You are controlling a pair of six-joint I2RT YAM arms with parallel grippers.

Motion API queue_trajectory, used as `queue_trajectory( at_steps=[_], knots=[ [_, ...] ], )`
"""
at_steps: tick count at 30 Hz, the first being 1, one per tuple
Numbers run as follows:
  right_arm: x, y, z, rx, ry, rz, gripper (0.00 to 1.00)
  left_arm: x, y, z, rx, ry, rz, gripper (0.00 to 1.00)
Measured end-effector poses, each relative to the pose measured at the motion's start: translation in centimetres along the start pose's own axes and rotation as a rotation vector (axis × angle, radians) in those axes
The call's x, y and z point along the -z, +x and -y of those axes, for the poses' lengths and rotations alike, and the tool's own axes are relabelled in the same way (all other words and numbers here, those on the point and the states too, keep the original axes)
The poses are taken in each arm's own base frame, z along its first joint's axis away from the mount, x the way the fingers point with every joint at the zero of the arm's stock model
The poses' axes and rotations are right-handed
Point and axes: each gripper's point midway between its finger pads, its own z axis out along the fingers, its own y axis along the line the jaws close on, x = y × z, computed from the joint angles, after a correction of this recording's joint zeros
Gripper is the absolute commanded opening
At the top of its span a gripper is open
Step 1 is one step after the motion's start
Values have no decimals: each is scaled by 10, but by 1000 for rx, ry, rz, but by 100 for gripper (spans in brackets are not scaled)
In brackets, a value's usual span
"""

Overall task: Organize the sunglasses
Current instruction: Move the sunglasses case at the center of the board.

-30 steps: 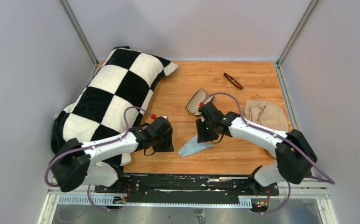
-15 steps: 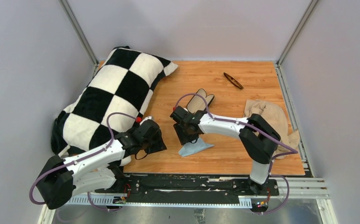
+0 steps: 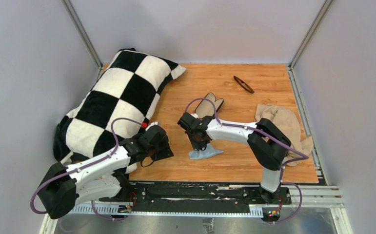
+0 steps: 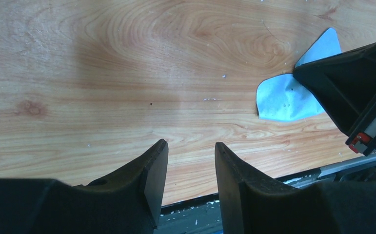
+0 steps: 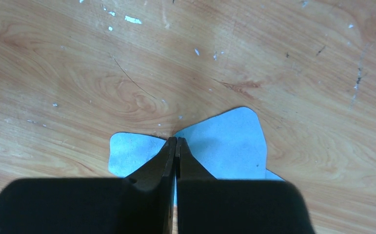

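Note:
The sunglasses (image 3: pixel 243 84), small, folded and dark, lie alone right of centre at the back of the wooden table. The black case (image 3: pixel 209 106) lies open mid-table, its beige lining up. In front of it my right gripper (image 3: pixel 199 146) (image 5: pixel 176 140) points down with its jaws pressed together, pinching the far edge of the light blue cloth (image 3: pixel 204 154) (image 5: pixel 225 141), which puckers into two lobes round the tips. My left gripper (image 3: pixel 161 152) (image 4: pixel 190 144) hovers to the left of the cloth (image 4: pixel 283 97), open, with only bare wood between its fingers.
A black-and-white checkered pillow (image 3: pixel 117 102) covers the table's left side, right behind my left arm. A crumpled beige cloth (image 3: pixel 278 122) lies at the right edge. The black rail (image 3: pixel 195 191) runs along the front edge, just below my left gripper.
Both arms swung left a second ago. In the last half second the right gripper dropped onto the blue cloth and closed on its edge. The left gripper stayed open.

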Motion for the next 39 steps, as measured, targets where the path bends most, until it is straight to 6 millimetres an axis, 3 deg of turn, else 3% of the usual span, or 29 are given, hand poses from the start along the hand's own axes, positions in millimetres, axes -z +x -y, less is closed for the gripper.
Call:
queue_trajectory(
  at_steps=[5,8,12,15,17,19,21,24,26,28,33,36,39],
  knots=[
    [12,-9,5,8,20,34,2,-1,-2,-3,-6,-11,1,46],
    [23,-30,4,5,16,85,1,-3,-9,-7,-14,-40,7,45],
    [40,-56,8,0,12,165,0,7,-40,2,-34,-50,65,46],
    [61,-63,14,-12,-4,241,4,17,-66,13,-56,-38,131,47],
    [77,-55,20,-24,-14,296,17,20,-73,16,-74,-32,151,48],
    [84,-35,24,-41,-27,331,32,19,-70,13,-90,-36,141,51],
    [80,0,23,-41,-48,321,41,13,-61,8,-96,-33,117,54],
    [62,63,22,-10,-54,230,45,1,-42,-2,-97,-27,58,56],
    [58,91,30,-14,-31,184,50,-5,-30,-8,-98,-28,17,57],
    [68,91,39,-52,-15,218,52,-10,-23,-9,-99,-24,-13,57],
    [97,56,55,-170,-32,376,53,-15,-16,9,-128,23,-34,61],
    [86,44,76,-273,3,347,51,-17,-4,29,-173,47,-67,61],
    [68,51,87,-340,17,278,51,-19,10,55,-244,76,-94,60]
  ],
)
